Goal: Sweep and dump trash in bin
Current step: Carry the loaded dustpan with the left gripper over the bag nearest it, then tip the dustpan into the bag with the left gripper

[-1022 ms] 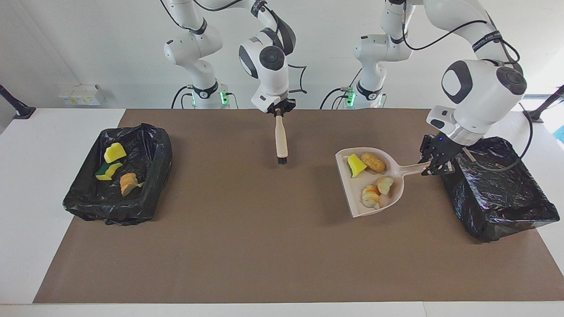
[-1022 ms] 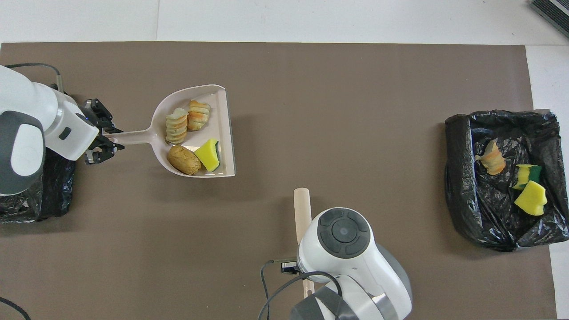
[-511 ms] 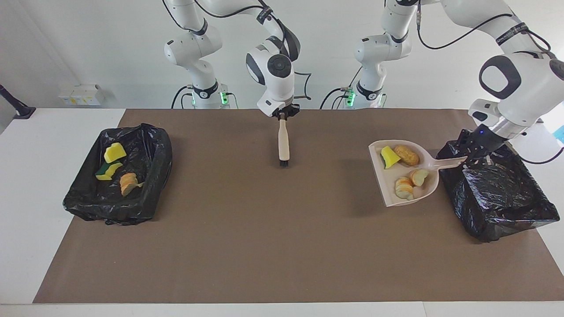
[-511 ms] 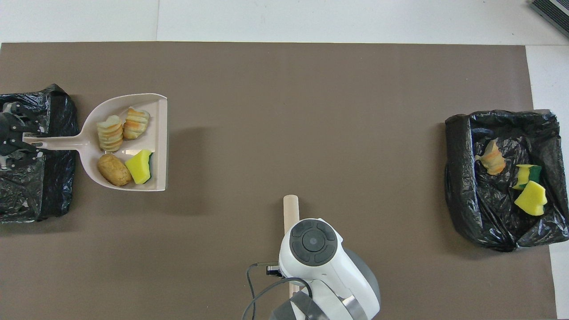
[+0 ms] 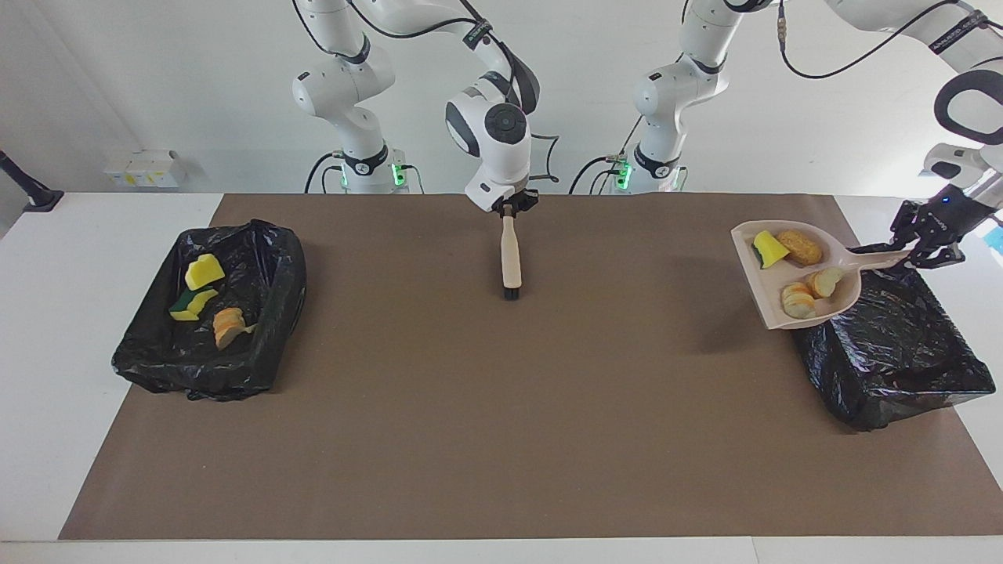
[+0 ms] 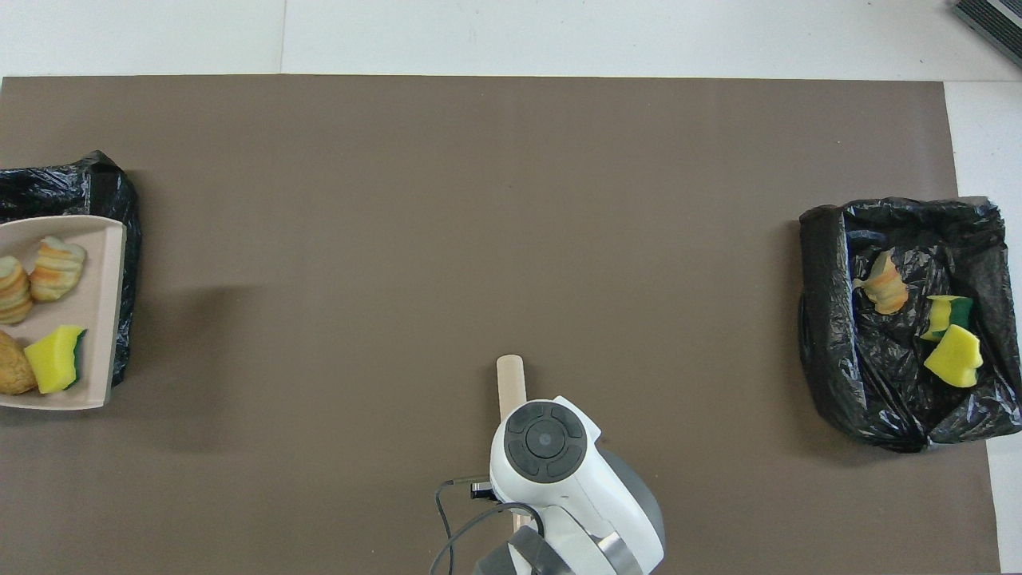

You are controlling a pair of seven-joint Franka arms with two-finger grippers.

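Trash lay in two places: four pieces rode in the beige dustpan [image 5: 764,301] and three sat in the black-lined bin [image 5: 258,345] at the right arm's end of the table. The dustpan's load was one yellow sponge piece with a green face [image 5: 771,249], one brown potato beside it, and two pale, orange-banded pieces of bread nearer the pan's rounded end. The occupied bin held two yellow sponge pieces [image 5: 204,271] and one piece of bread [image 5: 228,325]. A second black-lined bin [image 5: 893,352] stood at the left arm's end, and no trash could be seen in it. The left gripper [image 5: 918,249] was closed on the dustpan's handle, holding the pan in the air over the edge of that second bin. The right gripper [image 5: 513,207] clamped the handle of the beige brush [image 5: 511,258], which was held about level with its black bristles down over the middle of the brown mat's edge nearest the arms. That made seven pieces of trash, two bins, one dustpan and one brush.
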